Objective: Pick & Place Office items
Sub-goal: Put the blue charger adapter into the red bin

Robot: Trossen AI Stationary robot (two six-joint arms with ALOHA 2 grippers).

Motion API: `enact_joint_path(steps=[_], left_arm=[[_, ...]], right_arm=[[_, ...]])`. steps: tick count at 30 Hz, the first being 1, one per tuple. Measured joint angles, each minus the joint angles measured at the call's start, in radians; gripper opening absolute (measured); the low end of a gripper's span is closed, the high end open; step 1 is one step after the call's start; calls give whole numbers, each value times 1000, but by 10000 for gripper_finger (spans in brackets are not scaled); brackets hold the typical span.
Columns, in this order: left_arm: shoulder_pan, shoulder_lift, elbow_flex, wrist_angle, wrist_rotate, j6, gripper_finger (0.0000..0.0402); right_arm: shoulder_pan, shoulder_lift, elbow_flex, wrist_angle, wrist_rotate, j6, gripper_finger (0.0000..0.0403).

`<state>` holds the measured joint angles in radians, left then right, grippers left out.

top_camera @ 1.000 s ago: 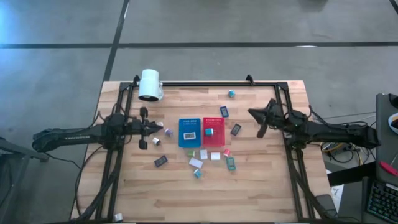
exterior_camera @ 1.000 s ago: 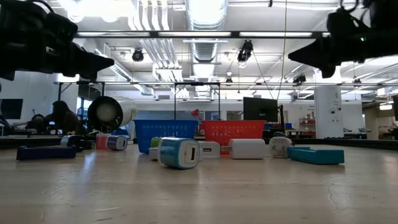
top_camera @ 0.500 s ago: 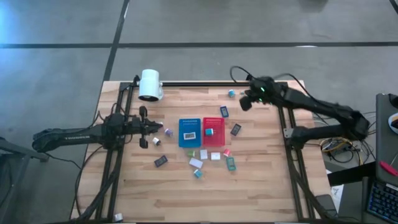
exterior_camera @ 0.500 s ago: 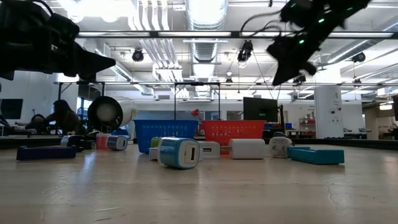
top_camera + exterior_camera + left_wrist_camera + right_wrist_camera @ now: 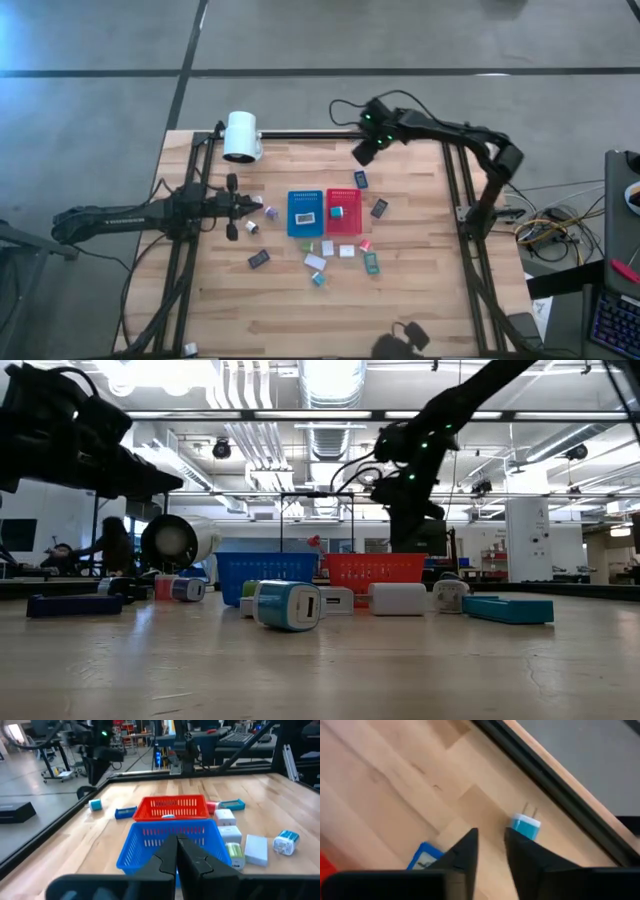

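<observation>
Reaching toward the table's far edge, the right gripper (image 5: 362,152) hangs over the teal plug block (image 5: 525,826) at about one o'clock from the red tray (image 5: 342,211), fingers slightly parted and empty, apparently lining up a grab. The left gripper (image 5: 250,206), clenched on nothing, waits beside the blue tray (image 5: 304,213).

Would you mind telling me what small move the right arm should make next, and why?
Probably lower the right gripper onto the small teal plug block near the table's far edge. Its jaws stand slightly parted and empty, aimed just beside that block, which lies apart from the others. The left gripper waits shut beside the blue tray.
</observation>
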<state>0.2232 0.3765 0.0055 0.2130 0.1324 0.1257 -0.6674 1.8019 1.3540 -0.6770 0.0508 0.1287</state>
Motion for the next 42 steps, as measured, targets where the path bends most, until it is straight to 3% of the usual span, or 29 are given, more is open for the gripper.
enact_joint_path(steps=[9, 16, 34, 42], left_arm=[[0, 1, 0, -22, 0, -4, 12], [0, 1, 0, -35, 0, -16, 12], [0, 1, 0, -35, 0, -22, 12], [0, 1, 0, -35, 0, -23, 12]], right_arm=[[-35, 185, 242, -246, 1, 49, 240], [-73, 258, 261, -296, 0, 103, 273], [-107, 364, 258, -253, 0, 112, 206], [-110, 364, 256, -258, -7, 13, 119]])
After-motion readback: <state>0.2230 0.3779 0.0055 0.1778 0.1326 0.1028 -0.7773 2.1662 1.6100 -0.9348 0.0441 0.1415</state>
